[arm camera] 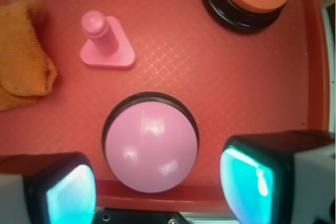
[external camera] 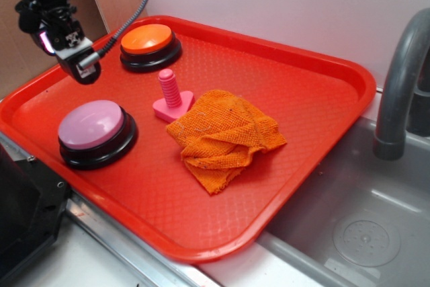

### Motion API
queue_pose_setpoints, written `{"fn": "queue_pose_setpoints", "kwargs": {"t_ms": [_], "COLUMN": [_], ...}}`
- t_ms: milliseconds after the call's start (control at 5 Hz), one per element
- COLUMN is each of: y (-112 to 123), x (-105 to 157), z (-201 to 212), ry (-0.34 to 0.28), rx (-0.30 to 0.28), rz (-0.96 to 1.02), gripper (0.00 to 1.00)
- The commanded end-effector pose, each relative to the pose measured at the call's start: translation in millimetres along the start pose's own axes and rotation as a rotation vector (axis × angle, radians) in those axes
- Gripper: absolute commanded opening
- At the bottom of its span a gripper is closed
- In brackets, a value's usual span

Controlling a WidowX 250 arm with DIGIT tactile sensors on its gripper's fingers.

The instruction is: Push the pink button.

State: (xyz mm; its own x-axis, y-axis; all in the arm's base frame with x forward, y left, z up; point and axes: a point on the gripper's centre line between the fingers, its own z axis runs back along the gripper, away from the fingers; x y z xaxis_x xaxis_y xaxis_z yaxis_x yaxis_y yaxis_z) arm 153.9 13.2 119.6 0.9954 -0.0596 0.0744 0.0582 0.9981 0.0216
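The pink button (external camera: 91, 124), a pale pink dome on a black base, sits at the near left of the red tray (external camera: 309, 92). My gripper (external camera: 82, 65) hangs in the air above and behind it, not touching it. In the wrist view the pink button (arm camera: 151, 148) lies below and between my two fingers, and the gripper (arm camera: 157, 190) is open with nothing held.
An orange-topped button (external camera: 149, 39) stands at the tray's back left. A small bright pink peg (external camera: 169, 92) on a triangular foot is beside a crumpled orange cloth (external camera: 225, 136) mid-tray. A grey sink (external camera: 363, 233) and faucet (external camera: 402, 78) are to the right.
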Motion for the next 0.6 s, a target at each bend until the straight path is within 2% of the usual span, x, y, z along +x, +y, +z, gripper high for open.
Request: {"fn": "queue_pose_setpoints", "kwargs": {"t_ms": [0,200,400], "y": [7,7,7], "x": [11,10,5], "z": [32,43,48], "ry": [-0.077,-0.060,-0.118], "rx": [0.002,0.066,0.002], "rz": [0.050,0.067,0.061], "gripper": [1.00,1.00,1.00]}}
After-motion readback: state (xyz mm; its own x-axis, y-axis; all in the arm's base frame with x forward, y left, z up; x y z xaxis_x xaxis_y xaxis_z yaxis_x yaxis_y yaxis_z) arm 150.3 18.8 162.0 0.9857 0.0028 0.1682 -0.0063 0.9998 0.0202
